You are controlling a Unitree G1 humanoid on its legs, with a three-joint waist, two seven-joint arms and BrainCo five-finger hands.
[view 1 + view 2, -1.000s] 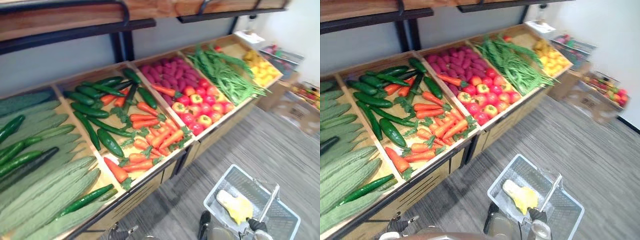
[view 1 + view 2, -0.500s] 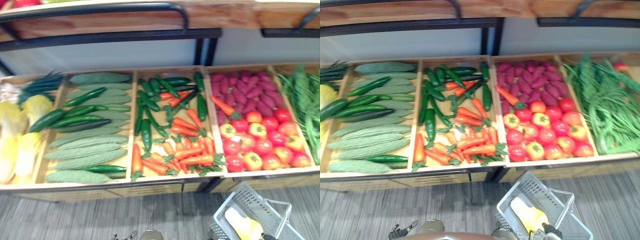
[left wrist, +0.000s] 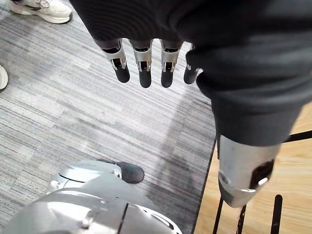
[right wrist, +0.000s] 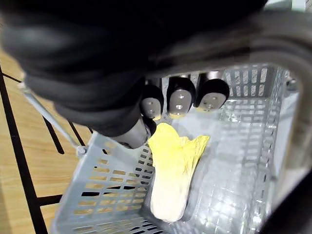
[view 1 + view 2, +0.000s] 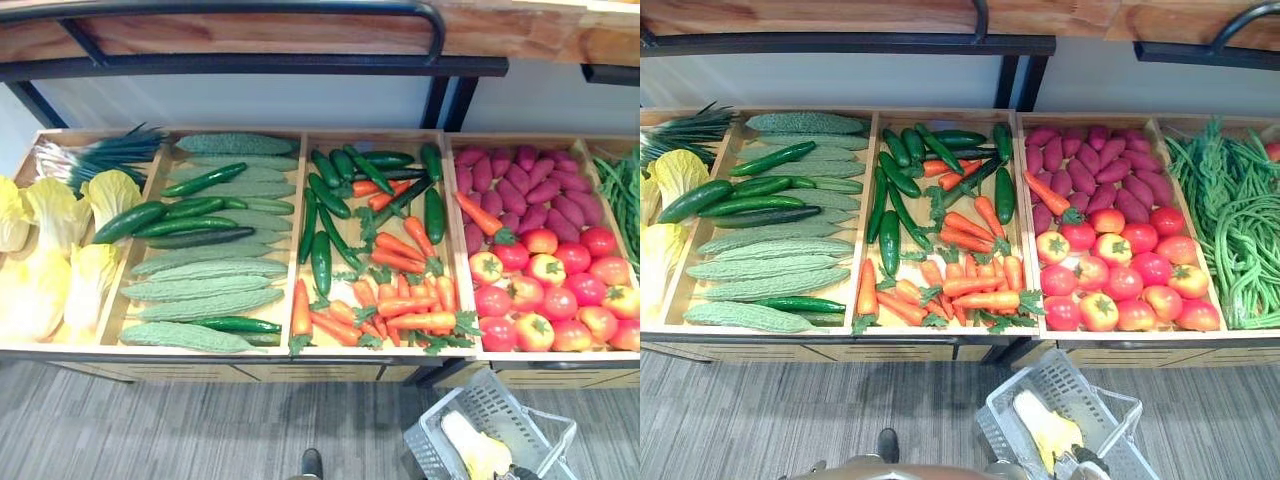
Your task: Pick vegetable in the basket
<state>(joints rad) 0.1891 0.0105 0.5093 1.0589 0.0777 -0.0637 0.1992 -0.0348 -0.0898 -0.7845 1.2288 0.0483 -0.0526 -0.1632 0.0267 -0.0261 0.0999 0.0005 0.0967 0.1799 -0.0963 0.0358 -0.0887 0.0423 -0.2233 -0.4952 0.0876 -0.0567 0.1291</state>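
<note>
my head has swung round within the last second, so the long wooden vegetable stand point(image 5: 250, 355) now lies square across the far side instead of running off at a slant. that is my view turning, not the goods moving. its bins run left to right: pale yellow cabbages point(image 5: 40, 280) at the far left, newly in sight, then green cucumbers point(image 5: 200, 230), then carrots point(image 5: 385, 300), then red tomatoes point(image 5: 560, 300). i judge this lines me up with the stand to choose the next vegetable.

near me on the right, above the grey floor point(image 5: 150, 420), hangs the grey mesh basket point(image 5: 1020, 395), in the same near-right spot of my view as before. my right hand point(image 4: 178, 100) has its fingers curled round the basket's handle.

one yellow cabbage point(image 4: 170, 170) already lies flat on the basket's floor, so at least one pick looks done. its long axis runs on a slant from far-left to near-right: the pale stalk end points away toward the stand, and the yellow leafy top points back toward my right hand.

my left hand point(image 3: 146, 58) hangs near me over the floor, fingers straight and apart, holding nothing, free to reach.
</note>
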